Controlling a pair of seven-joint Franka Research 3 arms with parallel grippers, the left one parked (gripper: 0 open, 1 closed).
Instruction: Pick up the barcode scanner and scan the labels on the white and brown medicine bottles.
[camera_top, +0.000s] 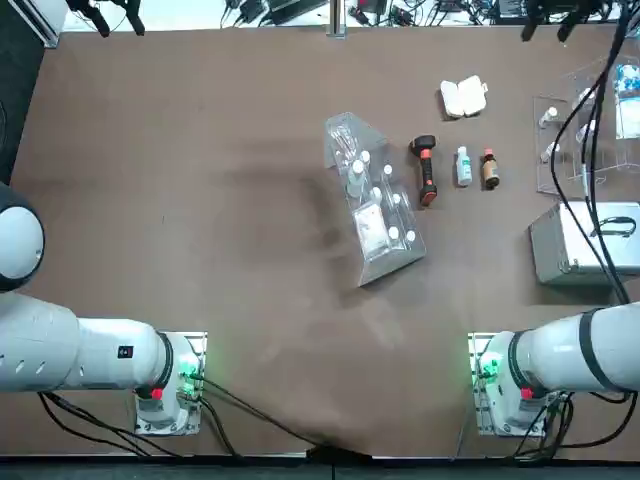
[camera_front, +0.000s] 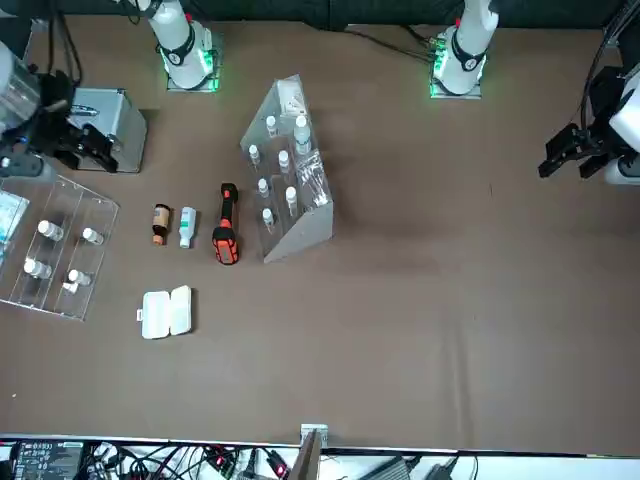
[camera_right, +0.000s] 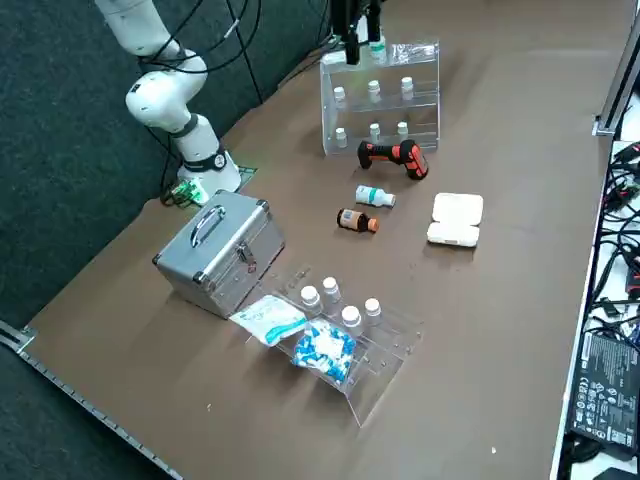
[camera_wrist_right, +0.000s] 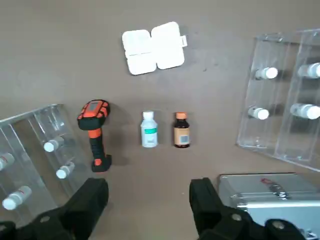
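Task at start, by look of it: scanner not in grasp, pick and both label scans left. Right end effector (camera_wrist_right: 149, 205) above worktop (camera_top: 250, 330), fingers wide apart, nothing between. Barcode scanner (camera_top: 427, 170) flat between clear angular plastic rack (camera_top: 372, 205) and white bottle (camera_top: 463, 167); brown bottle (camera_top: 490, 170) just beyond. Scanner gun-shaped, black/orange-red. Bottles cylindrical, lying down, paper-like labels.

Black-and-orange scanner (camera_wrist_right: 95, 131); white bottle (camera_wrist_right: 149, 131), teal-banded; brown bottle (camera_wrist_right: 181, 131), orange-capped.
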